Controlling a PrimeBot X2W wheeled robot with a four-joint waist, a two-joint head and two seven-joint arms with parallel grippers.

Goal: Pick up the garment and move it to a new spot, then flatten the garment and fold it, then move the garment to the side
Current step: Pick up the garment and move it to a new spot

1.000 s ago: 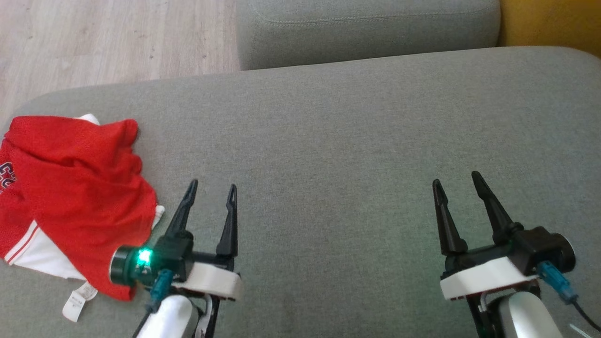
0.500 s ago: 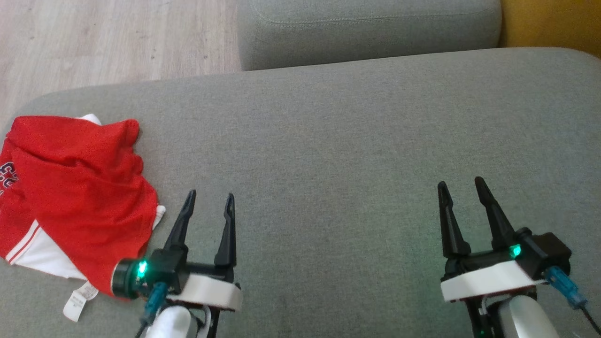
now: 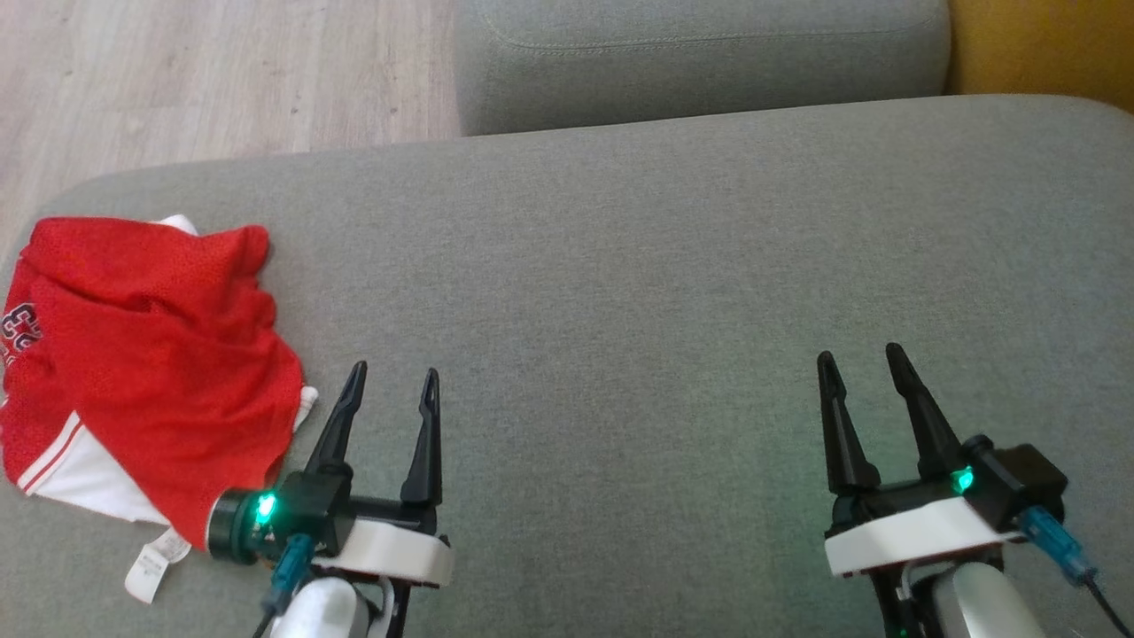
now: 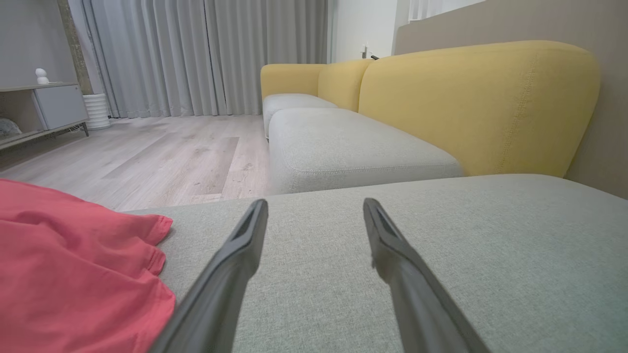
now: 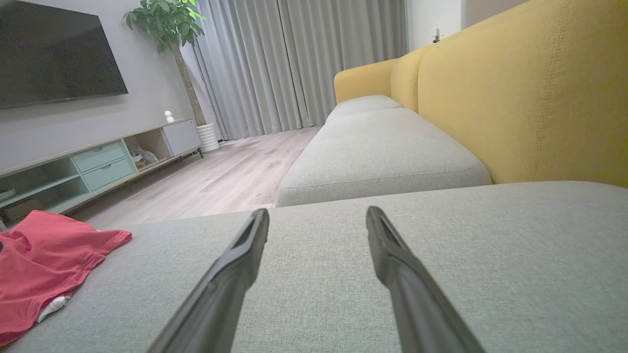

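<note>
One garment (image 3: 142,372) | crumpled on couch (image 3: 620,266) | just left of left tool (image 3: 395,369)

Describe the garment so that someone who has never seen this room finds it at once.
Start at the wide grey sofa cushion before the robot and go to its left end. There lies the crumpled garment, beside the left gripper. It is bright red mesh with white trim and a white label, against plain grey fabric.

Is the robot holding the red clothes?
No, the garment lies crumpled on the cushion, beside the open, empty left gripper.
</note>
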